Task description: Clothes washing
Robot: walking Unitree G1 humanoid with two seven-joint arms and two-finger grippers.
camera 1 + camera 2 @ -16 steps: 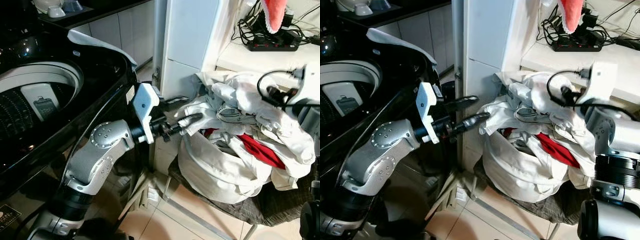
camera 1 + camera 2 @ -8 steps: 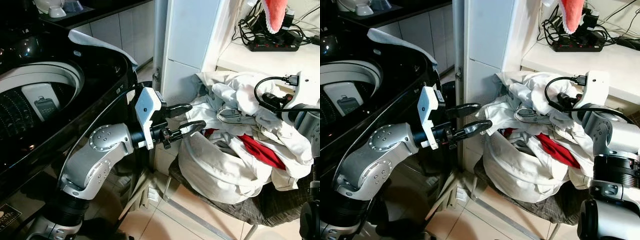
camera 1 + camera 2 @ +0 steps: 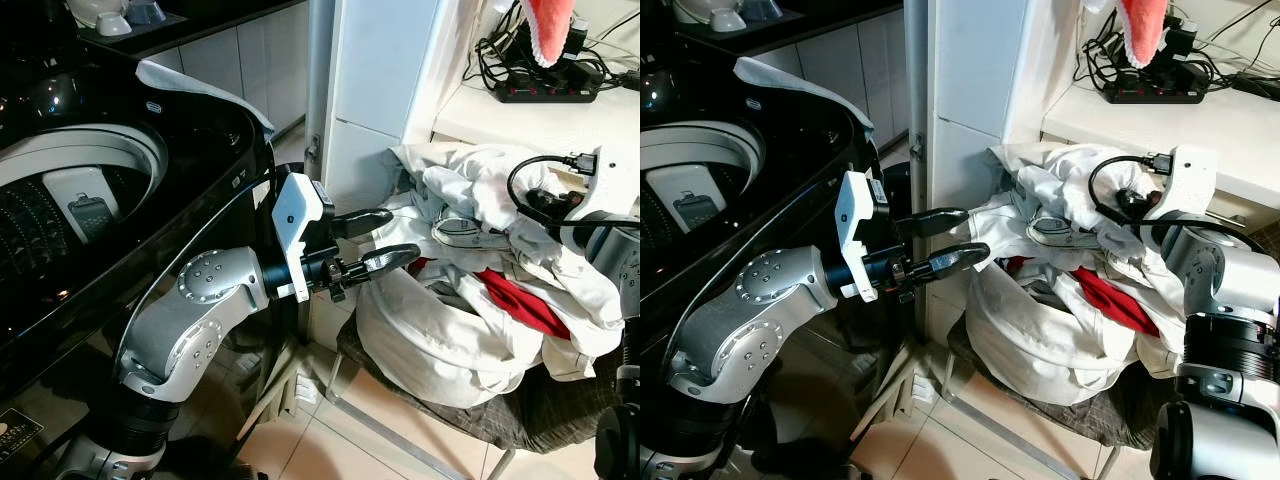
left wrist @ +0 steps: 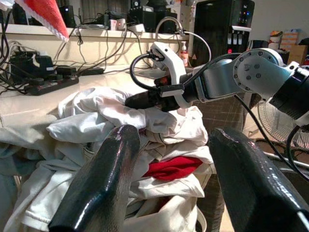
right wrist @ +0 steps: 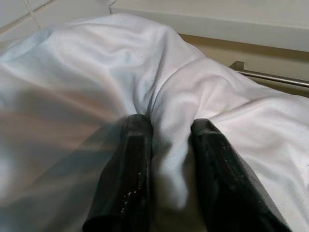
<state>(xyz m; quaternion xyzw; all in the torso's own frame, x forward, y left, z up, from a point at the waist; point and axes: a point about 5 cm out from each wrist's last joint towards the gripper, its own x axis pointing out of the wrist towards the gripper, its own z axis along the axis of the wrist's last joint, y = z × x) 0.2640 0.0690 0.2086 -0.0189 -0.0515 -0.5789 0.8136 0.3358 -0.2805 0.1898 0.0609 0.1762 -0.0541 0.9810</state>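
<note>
Left eye view: white laundry (image 3: 480, 250) heaped in a white hamper (image 3: 420, 340) that stands on a dark chair seat (image 3: 520, 415), with a red garment (image 3: 515, 300) showing near the heap's middle. My left gripper (image 3: 375, 240) hovers at the hamper's near-left rim, its two black fingers (image 4: 104, 186) spread apart and holding nothing. My right gripper (image 5: 169, 164) is sunk into the top of the heap on its far-right side, its fingers pinching a fold of white cloth (image 5: 171, 145) between them. To the hamper's left stands the black top-loading washing machine (image 3: 120, 200), lid raised, drum (image 3: 60, 200) exposed. Behind the heap, a white counter (image 3: 480, 115) carries a black power strip (image 3: 545, 92) with tangled cables.
</note>
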